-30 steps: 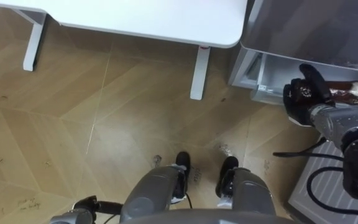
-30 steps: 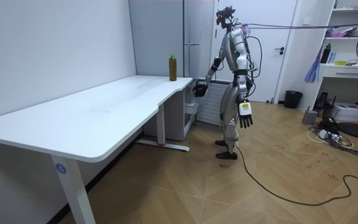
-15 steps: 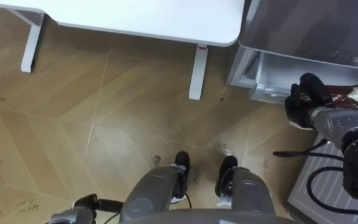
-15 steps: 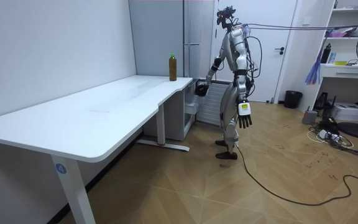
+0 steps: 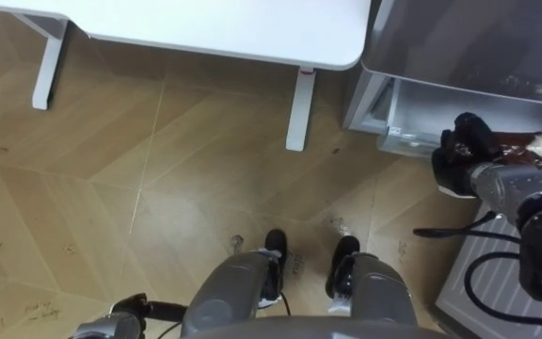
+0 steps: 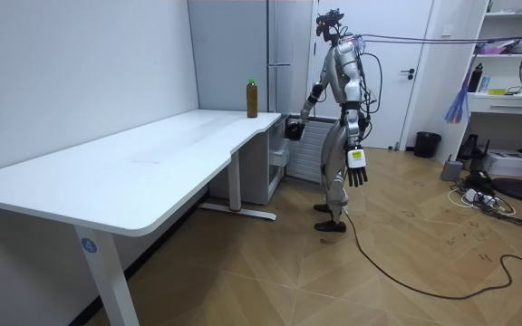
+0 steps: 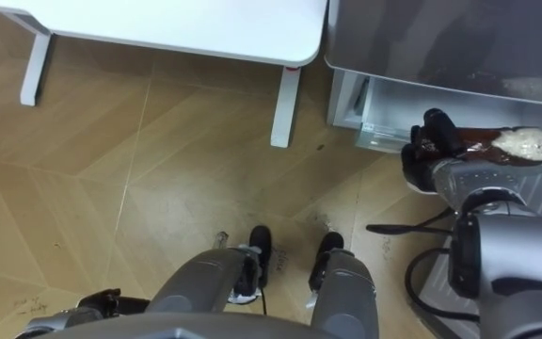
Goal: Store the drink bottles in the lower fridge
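A brown drink bottle (image 5: 534, 143) with a pale label is held on its side at the open lower fridge compartment (image 5: 393, 122), below the grey fridge front (image 5: 469, 38). My right hand (image 5: 462, 151) is at the bottle's near end with its fingers curled; it appears to grip the bottle. A second brown bottle (image 6: 252, 98) with a green cap stands upright on the far end of the white table (image 6: 152, 163), next to the fridge (image 6: 279, 36). I stand facing the fridge, just past the table's end. My left hand (image 6: 358, 168) hangs at my side with straight fingers.
The open lower fridge door (image 5: 497, 282) is by my right leg. A table leg (image 5: 299, 108) stands just left of the fridge. A bin (image 6: 427, 143), a shelf unit (image 6: 506, 100) and floor cables (image 6: 478, 195) lie behind me over wooden floor.
My right hand's fingers have stayed curled in. The held bottle has stayed in place. My body and left hand have not moved.
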Available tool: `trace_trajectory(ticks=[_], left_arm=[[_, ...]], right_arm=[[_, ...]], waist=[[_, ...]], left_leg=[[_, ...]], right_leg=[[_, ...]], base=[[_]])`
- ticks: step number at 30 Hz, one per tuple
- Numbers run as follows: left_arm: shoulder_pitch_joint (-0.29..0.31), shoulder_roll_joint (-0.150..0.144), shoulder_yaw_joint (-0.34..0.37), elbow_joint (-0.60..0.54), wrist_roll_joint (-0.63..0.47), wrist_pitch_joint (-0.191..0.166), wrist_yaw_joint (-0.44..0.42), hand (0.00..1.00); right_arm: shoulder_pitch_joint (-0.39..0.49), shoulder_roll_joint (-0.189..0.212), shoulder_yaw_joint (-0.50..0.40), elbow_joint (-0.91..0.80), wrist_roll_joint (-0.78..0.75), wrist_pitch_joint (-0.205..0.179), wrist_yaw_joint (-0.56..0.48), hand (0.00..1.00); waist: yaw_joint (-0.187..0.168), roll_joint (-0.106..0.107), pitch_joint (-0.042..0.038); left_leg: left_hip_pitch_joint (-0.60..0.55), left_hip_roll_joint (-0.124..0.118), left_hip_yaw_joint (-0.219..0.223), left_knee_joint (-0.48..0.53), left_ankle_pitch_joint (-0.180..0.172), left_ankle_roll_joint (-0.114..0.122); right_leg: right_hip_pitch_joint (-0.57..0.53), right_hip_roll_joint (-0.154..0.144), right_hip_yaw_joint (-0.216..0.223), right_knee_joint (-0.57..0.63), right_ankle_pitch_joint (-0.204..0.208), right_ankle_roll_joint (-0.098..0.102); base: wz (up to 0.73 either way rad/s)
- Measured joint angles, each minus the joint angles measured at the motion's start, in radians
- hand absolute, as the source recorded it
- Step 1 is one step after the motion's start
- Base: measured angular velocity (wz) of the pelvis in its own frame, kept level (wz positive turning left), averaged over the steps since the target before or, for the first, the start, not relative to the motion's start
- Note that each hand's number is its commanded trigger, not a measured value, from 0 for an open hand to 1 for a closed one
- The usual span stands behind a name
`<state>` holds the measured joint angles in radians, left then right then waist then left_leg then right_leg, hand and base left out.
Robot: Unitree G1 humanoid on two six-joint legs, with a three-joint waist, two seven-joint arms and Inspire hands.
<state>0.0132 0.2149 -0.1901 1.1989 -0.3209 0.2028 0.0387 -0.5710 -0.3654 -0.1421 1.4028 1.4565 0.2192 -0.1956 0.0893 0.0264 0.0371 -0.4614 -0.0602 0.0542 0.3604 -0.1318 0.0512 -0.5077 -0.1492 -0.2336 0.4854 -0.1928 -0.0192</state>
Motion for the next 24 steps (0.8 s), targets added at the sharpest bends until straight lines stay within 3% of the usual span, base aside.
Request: trace_trajectory(ticks=[24], left_arm=[[-0.010, 0.009, -0.001, 0.005, -0.001, 0.000, -0.001, 0.00]], right_arm=[[-0.006, -0.036, 0.001, -0.006, 0.001, -0.025, -0.001, 0.00]], waist=[[-0.001, -0.001, -0.0009]], left_leg=[[0.003, 0.005, 0.001, -0.006, 0.000, 0.000]], right_leg=[[0.000, 0.012, 0.011, -0.003, 0.002, 0.000]], base=[[0.00]])
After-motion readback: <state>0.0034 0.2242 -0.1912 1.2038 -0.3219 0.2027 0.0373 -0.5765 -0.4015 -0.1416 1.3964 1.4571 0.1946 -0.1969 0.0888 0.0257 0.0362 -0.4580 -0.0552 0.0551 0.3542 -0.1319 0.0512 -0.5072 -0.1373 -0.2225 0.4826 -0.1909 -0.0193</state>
